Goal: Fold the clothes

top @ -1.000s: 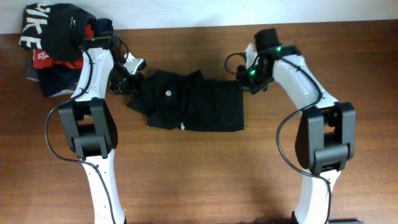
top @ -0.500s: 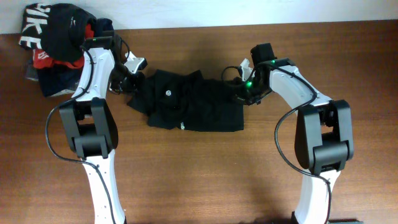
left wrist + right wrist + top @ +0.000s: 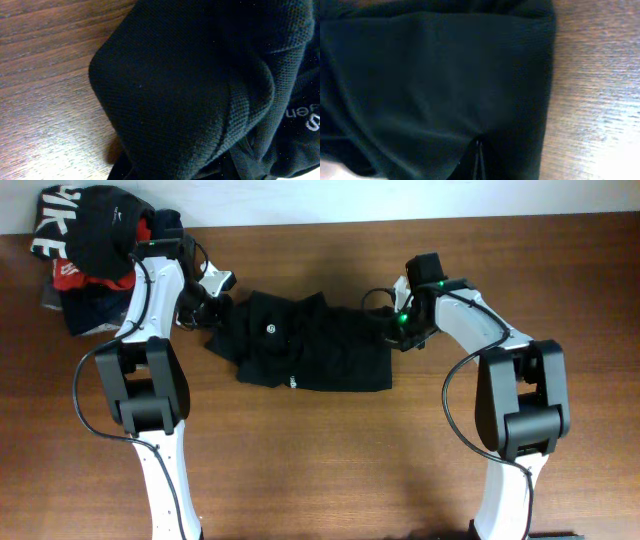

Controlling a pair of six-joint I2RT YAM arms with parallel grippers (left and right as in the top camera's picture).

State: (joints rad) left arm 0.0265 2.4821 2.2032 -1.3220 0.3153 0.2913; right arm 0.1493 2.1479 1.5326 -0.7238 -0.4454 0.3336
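- black t-shirt [image 3: 320,355] is lying on the wooden table [image 3: 300,460], toward the back and between the two arms. it's roughly a rectangle, with the left side more crumpled than the right
- there's a tiny round white mark [image 3: 270,330] on its left half and a small white label [image 3: 292,381] near the front edge
- left gripper [image 3: 207,308] is down at the shirt's crumpled left edge. its wrist view only shows a rounded black fold with wood beside it and no fingers, so i can't tell if it's wide or pinched
- right gripper [image 3: 388,330] is at the shirt's upper right corner. its wrist view is flat dark cloth plus a strip of wood, but it's shut
- pile of other clothes [image 3: 90,250] sits in the far left corner, apart from the shirt
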